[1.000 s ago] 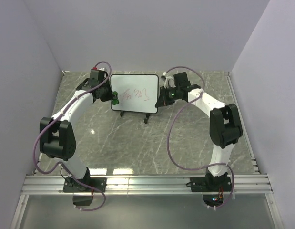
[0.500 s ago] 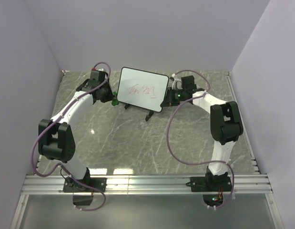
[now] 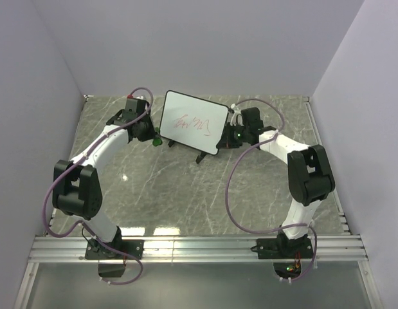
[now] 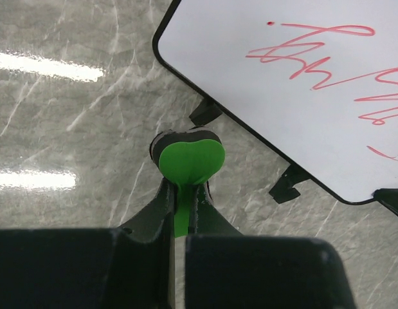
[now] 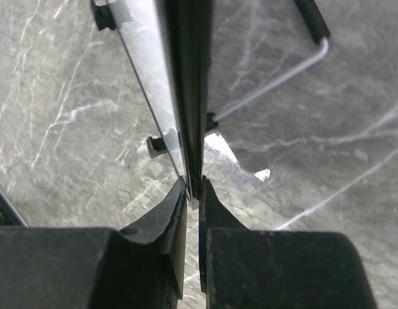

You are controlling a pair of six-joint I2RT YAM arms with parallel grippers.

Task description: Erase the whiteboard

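The whiteboard, white with a thin black frame and red scribbles, stands tilted at the back of the table. It fills the upper right of the left wrist view and shows edge-on in the right wrist view. My right gripper is shut on the board's right edge. My left gripper is shut on the green eraser and holds it just left of the board's lower left corner, apart from it.
The board's black feet stick out under its lower edge. A wire stand leg lies behind the board. Lilac walls close the table at the back and sides.
My right gripper has tilted the board and swung it clockwise, its right side now lower. My left gripper with the eraser has hardly moved; the board has moved away from it.
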